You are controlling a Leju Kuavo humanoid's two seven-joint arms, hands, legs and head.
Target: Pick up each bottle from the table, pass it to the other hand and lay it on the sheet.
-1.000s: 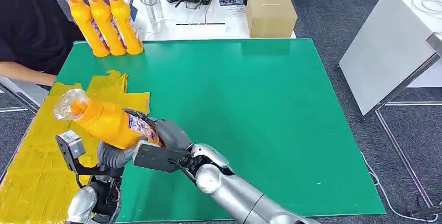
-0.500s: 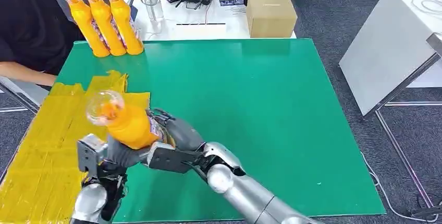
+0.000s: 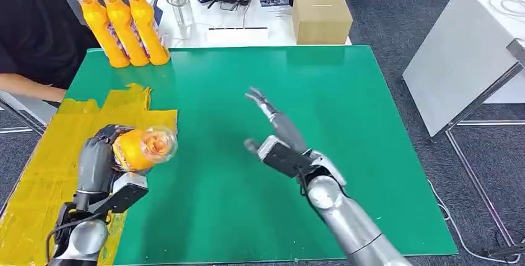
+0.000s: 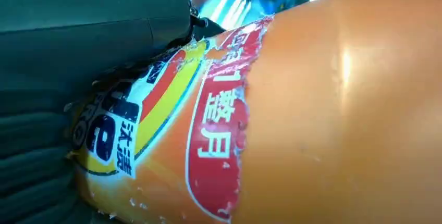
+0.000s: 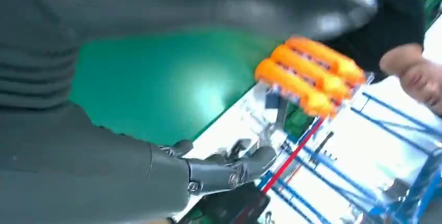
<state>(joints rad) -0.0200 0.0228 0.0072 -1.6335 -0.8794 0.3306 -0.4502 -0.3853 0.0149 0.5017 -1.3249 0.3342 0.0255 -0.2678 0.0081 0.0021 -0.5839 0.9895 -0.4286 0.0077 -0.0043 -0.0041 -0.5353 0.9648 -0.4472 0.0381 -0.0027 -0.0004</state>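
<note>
Orange bottle (image 3: 139, 150) is in the left hand (image 3: 99, 158) right now, fingers wrapped around its body, clear cap pointing toward the camera, held over the right edge of the yellow sheet (image 3: 49, 173) on the near-left of the green table (image 3: 347, 130). Up close its red and yellow label (image 4: 172, 130) looks pretty scuffed. Right hand (image 3: 275, 133) is above the middle of the table with fingers spread, holding nothing. Three more orange bottles (image 3: 121, 25) stand side by side at the far-left corner, next to a person in a black top (image 3: 31, 25).
</note>
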